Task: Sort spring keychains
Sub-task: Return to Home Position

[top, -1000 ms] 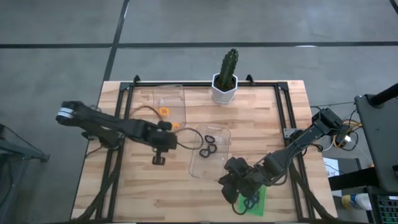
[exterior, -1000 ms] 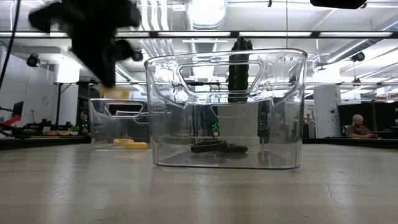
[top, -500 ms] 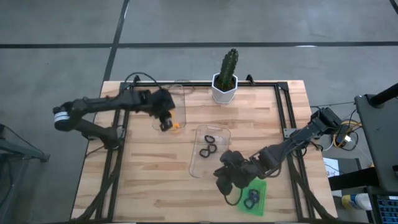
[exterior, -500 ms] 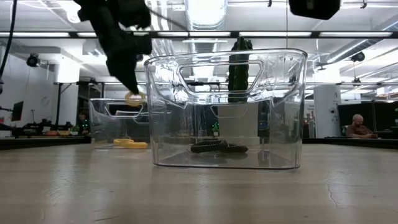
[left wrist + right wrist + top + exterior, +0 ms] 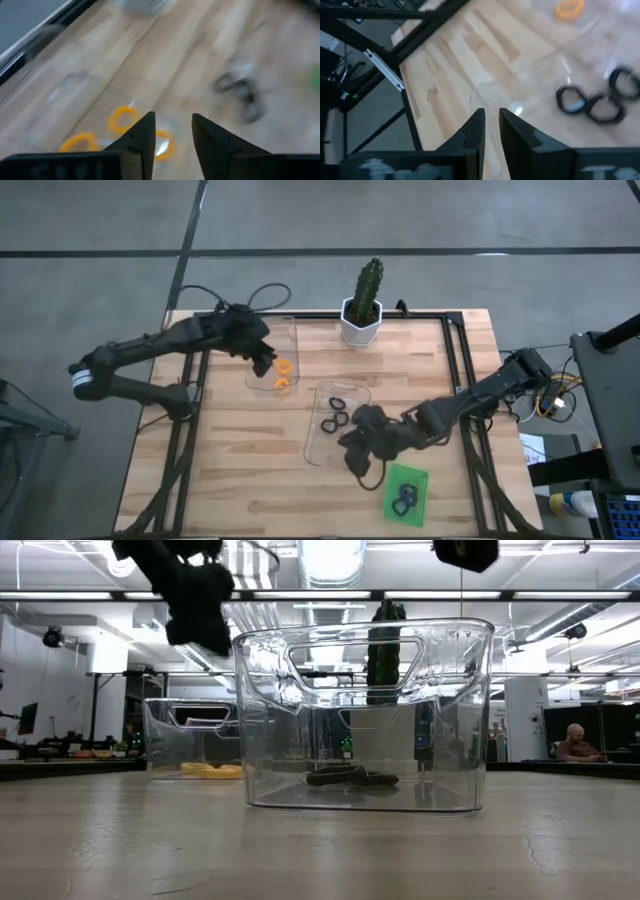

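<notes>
The left gripper (image 5: 263, 360) hangs over the far clear plastic bin (image 5: 290, 330), its fingers (image 5: 142, 135) a modest gap apart with nothing between them. Half a second ago the low view showed an orange coiled spring keychain dangling under it; now that ring is gone from the gripper, which sits higher in the low view. Below it, the left wrist view shows three orange spring keychains (image 5: 124, 119) lying on the bin floor. The high view shows two of them just beside the fingertips.

The right gripper (image 5: 352, 448) hovers at the near corner of the nearer clear plastic bin (image 5: 318, 452), fingers (image 5: 476, 125) a narrow slit apart and empty. A second ago it was over the green rectangular tray (image 5: 418, 480). It has since shifted towards the bin, and the tray is uncovered. A few dark spring keychains (image 5: 403, 500) lie together in the tray.

Three black coiled spring keychains (image 5: 335, 418) lie close together on the floor of the nearer bin, where they were before.

Behind the two bins, a green cactus in a white pot (image 5: 362, 310) stands at the far edge of the wooden table (image 5: 230, 470), unmoved.

In the low view, a person (image 5: 575, 743) sits far back in the room at the right.
</notes>
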### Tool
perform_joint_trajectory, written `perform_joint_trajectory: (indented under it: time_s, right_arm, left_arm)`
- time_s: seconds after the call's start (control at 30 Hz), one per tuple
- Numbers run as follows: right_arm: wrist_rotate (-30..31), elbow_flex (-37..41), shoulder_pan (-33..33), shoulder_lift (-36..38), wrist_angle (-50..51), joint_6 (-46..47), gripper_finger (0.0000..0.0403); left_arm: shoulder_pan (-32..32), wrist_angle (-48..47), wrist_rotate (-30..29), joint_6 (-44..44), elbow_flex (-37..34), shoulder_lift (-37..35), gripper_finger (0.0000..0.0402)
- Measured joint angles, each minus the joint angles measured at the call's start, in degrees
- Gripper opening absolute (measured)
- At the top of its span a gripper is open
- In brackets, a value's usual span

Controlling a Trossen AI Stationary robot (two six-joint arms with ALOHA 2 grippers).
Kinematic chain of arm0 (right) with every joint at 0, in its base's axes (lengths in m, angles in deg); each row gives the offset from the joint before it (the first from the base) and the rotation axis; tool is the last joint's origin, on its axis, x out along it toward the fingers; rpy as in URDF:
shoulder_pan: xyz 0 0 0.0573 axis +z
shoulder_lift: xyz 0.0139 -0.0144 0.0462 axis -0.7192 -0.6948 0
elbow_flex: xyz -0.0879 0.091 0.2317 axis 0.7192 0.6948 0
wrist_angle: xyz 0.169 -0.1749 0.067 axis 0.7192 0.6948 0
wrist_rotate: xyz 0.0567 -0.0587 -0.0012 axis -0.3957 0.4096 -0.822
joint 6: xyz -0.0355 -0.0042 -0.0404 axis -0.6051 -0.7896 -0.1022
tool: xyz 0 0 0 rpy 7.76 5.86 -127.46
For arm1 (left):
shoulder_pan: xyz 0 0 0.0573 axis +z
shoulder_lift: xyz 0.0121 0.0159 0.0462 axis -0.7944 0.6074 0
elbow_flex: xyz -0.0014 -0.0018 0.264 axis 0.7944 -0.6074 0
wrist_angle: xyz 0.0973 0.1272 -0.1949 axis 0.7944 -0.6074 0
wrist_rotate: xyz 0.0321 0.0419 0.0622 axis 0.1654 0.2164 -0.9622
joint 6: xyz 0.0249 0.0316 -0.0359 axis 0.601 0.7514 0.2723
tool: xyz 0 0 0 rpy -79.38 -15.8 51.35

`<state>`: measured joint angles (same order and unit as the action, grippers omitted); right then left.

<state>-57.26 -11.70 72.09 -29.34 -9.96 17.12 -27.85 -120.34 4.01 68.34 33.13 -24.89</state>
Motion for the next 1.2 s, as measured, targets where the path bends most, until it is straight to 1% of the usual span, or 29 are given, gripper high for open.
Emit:
perform_joint_trajectory:
  time_s: [0.1,0.23,0.33,0.4,0.5,0.6,0.7,0.73,0.77,0.87,0.97,1.1,1.2]
  right_arm:
    - [1.3,0.0,-1.7,2.0,-0.2,-5.9,0.0052]
    - [3.5,0.0,-4.0,4.3,-0.1,-14.8,0.0052]
    - [4.6,0.9,-5.8,6.0,0.3,-19.8,0.0052]
    - [4.6,1.9,-6.9,7.4,0.2,-22.3,0.0052]
    - [4.5,4.3,-7.8,10.2,-0.7,-26.1,0.0052]
    - [3.1,7.9,-8.2,13.7,-2.0,-28.9,0.0052]
    - [1.0,13.1,-8.9,17.9,-4.2,-29.8,0.0052]
    - [0.8,15.0,-9.2,19.3,-5.8,-29.9,0.0052]
    - [0.5,17.0,-9.4,20.8,-7.5,-30.1,0.0052]
    - [0.1,23.2,-9.3,25.3,-12.9,-31.4,0.0052]
    - [-0.1,28.4,-9.2,29.8,-15.2,-32.0,0.0052]
    - [0.2,33.7,-9.3,34.9,-15.3,-32.2,0.0052]
    - [0.0,37.7,-9.2,38.5,-16.7,-32.2,0.0052]
  left_arm:
    - [-1.1,3.5,3.9,-1.4,-0.5,-4.9,0.012]
    - [-2.4,6.4,6.3,-2.7,-2.7,-11.4,0.012]
    - [-3.2,10.8,11.3,-5.3,-5.6,-16.3,0.0121]
    - [-3.8,13.2,13.9,-8.6,-7.5,-19.2,0.0121]
    - [-5.5,18.1,13.6,-12.2,-10.5,-23.9,0.0121]
    - [-7.1,20.3,13.7,-12.3,-13.3,-28.0,0.0121]
    - [-7.3,19.0,13.6,-7.8,-16.2,-31.0,0.0121]
    - [-7.3,17.9,13.6,-7.8,-17.1,-32.2,0.0121]
    - [-7.3,17.4,13.6,-9.0,-18.4,-33.2,0.0121]
    - [-7.3,18.9,13.4,-16.4,-22.5,-35.0,0.0121]
    - [-7.4,20.8,12.8,-21.0,-26.5,-36.8,0.0121]
    - [-7.8,28.9,13.0,-21.2,-31.7,-39.5,0.0121]
    - [-8.0,37.3,12.8,-16.3,-35.3,-41.4,0.0121]
